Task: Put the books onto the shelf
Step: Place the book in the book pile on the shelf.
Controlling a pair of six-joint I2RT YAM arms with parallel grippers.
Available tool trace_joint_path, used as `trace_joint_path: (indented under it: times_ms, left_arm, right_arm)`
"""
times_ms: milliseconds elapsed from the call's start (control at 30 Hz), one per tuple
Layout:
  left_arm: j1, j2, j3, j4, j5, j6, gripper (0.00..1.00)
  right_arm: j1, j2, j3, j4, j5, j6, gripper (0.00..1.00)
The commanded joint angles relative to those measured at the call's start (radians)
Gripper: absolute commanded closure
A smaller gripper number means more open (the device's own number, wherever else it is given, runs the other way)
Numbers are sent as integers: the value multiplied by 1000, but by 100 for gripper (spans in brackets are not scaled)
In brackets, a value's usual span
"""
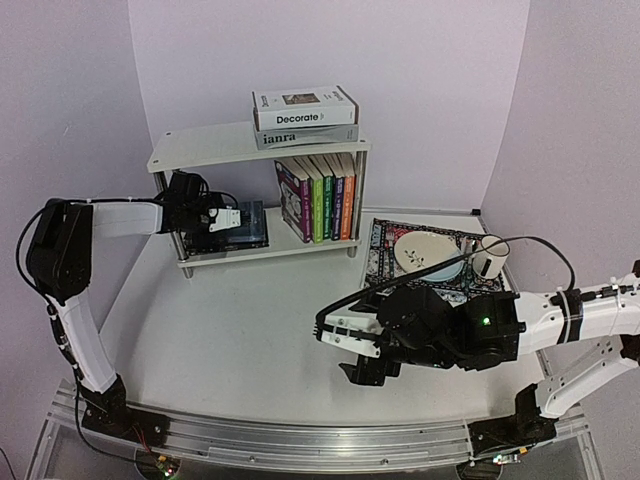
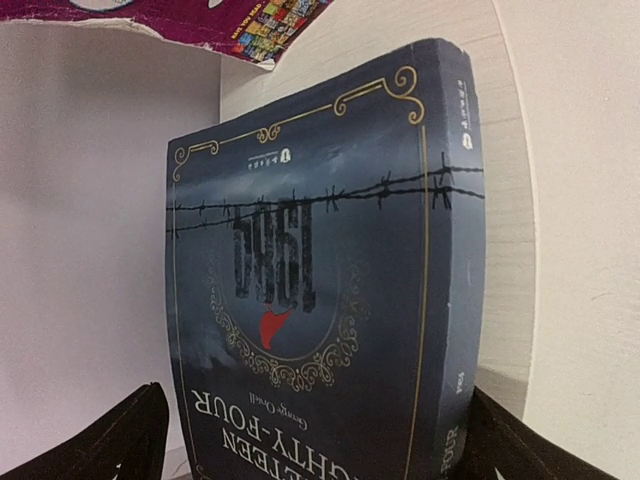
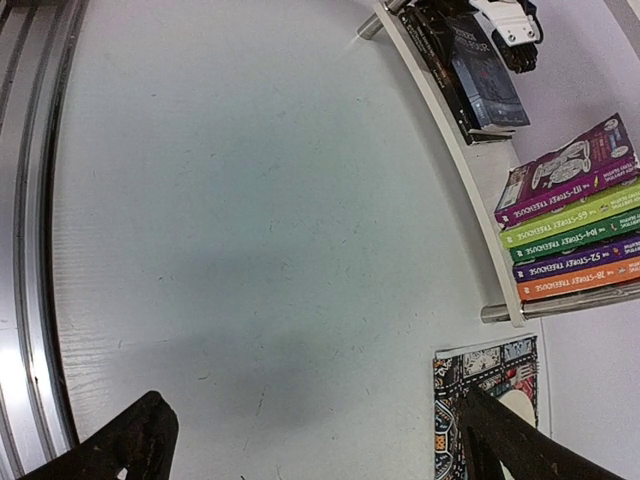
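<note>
Where the white shelf (image 1: 215, 147) has its lower board, at that board's left end, a navy book (image 2: 320, 280) with gilt scrollwork and a barbed-wire picture lies flat on a short dark stack. The left gripper (image 1: 228, 217) reaches in there, its black fingers (image 2: 100, 440) spread wide either side of the glossy cover. Slim bright paperbacks (image 1: 320, 198) stand upright at the board's right end. On the top board a boxy white book (image 1: 305, 108) lies on a grey book (image 1: 305, 136). The right gripper (image 1: 365, 372) hangs gaping over the matt worktop (image 1: 230, 330) near its front edge, beside a patterned placemat (image 1: 385, 250) carrying a round plate (image 1: 425, 250), with a mug (image 1: 490, 258) at the mat's right edge.
</note>
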Motion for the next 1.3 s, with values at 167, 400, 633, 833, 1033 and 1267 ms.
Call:
trace_joint_path:
  times_ms: [167,400,633,833,1033,1267]
  left_arm:
    - [3,-142,-28,-37,43,-58,0]
    - [-4,-204,-84,-39,75,-118,0]
    - [-37,-319,-155,-37,183,-333,0]
    - [-42,-409,-207,17,218,-788,0]
    - [-41,-415,-245,66,31,-1277,0]
    - [-41,-450,-339,70,-83,-1667,0]
  right_arm:
    - [-5,-27,25,1,-17,24,2]
    - [-9,-31,28,1,-15,60,2]
    - [-31,-27,33,-5,10,129,2]
    - [-88,-52,12,-5,-16,200,2]
    - [-123,-56,14,-5,-28,228,2]
    - [-138,-42,14,0,22,261,2]
